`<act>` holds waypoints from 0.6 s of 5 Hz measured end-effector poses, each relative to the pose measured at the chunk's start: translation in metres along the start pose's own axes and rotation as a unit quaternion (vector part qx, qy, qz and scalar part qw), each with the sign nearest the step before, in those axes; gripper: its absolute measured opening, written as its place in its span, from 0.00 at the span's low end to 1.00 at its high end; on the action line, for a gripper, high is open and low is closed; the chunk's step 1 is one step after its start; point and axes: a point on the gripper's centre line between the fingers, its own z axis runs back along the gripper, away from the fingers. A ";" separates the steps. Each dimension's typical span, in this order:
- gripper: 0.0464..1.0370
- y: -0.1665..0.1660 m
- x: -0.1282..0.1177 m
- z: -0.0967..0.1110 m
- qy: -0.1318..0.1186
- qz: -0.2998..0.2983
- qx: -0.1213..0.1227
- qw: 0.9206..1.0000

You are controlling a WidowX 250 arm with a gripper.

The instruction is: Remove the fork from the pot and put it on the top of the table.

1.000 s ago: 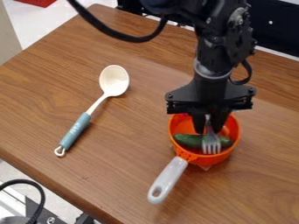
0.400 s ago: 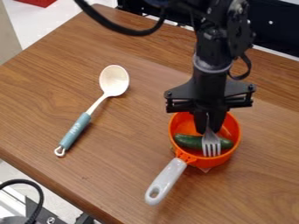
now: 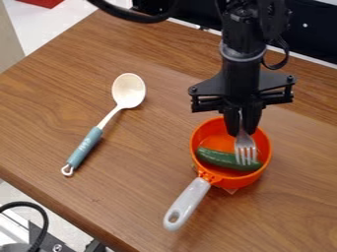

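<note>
The fork (image 3: 245, 148) is hanging tines down at the orange pot (image 3: 209, 135), its tines overlapping the cucumber (image 3: 220, 157) in the view; whether they are touching it, I cannot tell. The gripper (image 3: 241, 130) is pinching the fork's handle between its fingers. The pot is sitting on the wooden table (image 3: 151, 162), and a white spoon (image 3: 128, 91) with a blue-green handle is lying well apart.
</note>
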 end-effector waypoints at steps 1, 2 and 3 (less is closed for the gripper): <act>0.07 0.004 0.010 0.014 -0.013 -0.002 -0.015 1.000; 0.07 0.015 0.036 0.025 -0.038 -0.016 -0.005 0.999; 0.07 0.033 0.072 0.025 -0.056 -0.012 0.006 0.998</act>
